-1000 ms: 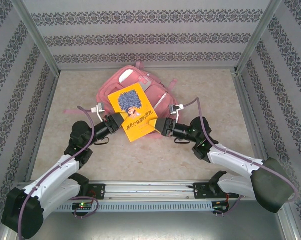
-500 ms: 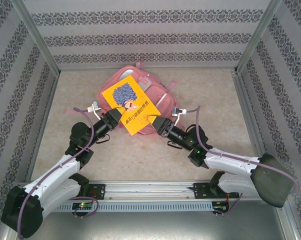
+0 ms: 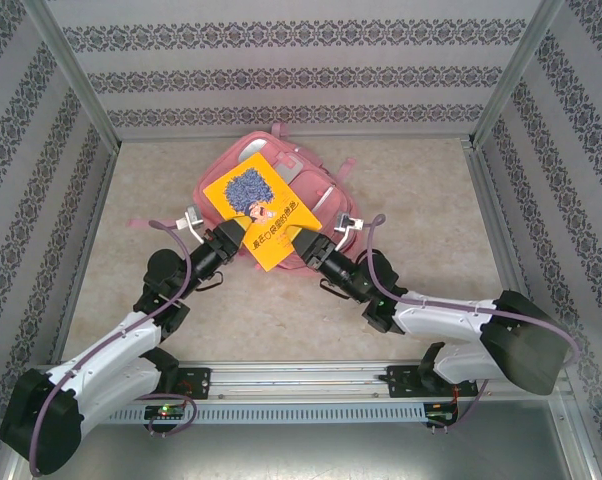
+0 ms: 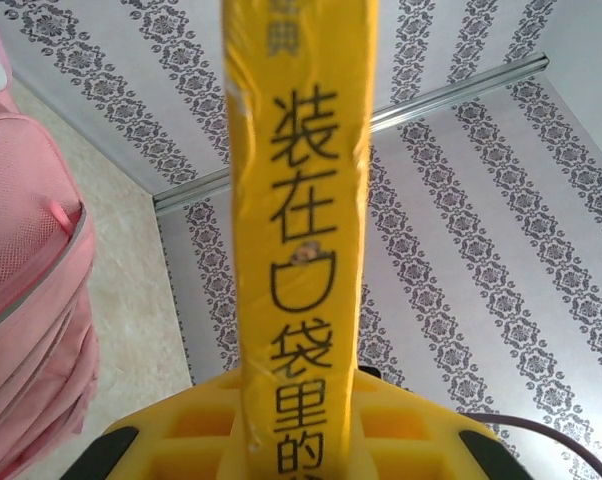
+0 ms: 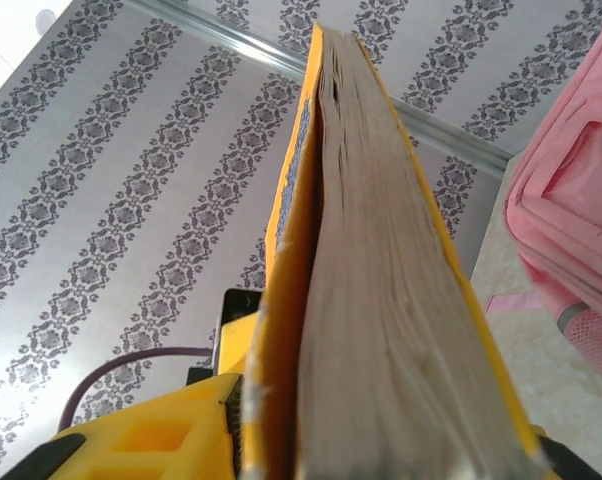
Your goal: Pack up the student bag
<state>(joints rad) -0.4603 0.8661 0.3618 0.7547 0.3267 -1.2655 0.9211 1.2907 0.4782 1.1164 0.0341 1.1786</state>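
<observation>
Top view: the student bag (image 3: 321,190), a pink backpack, lies flat on the bench (image 3: 431,200) at the far centre, close to the patterned back wall (image 3: 281,70). A yellow book (image 3: 261,212) is held tilted above the bag's near half, front cover facing up, covering much of the bag. The left gripper (image 3: 237,240) meets the book at its near left edge; the right gripper (image 3: 303,240) meets it at the near right corner. Left wrist view: the yellow fingers (image 4: 186,425) pinch the book by its spine, whose black printed characters run up the middle, with the bag at the left edge. Right wrist view: the book's page edge stands between the right arm's fingers (image 5: 151,440), one on each side of it; it cannot be told whether they press on the covers or merely flank them. The bag lies at the right
</observation>
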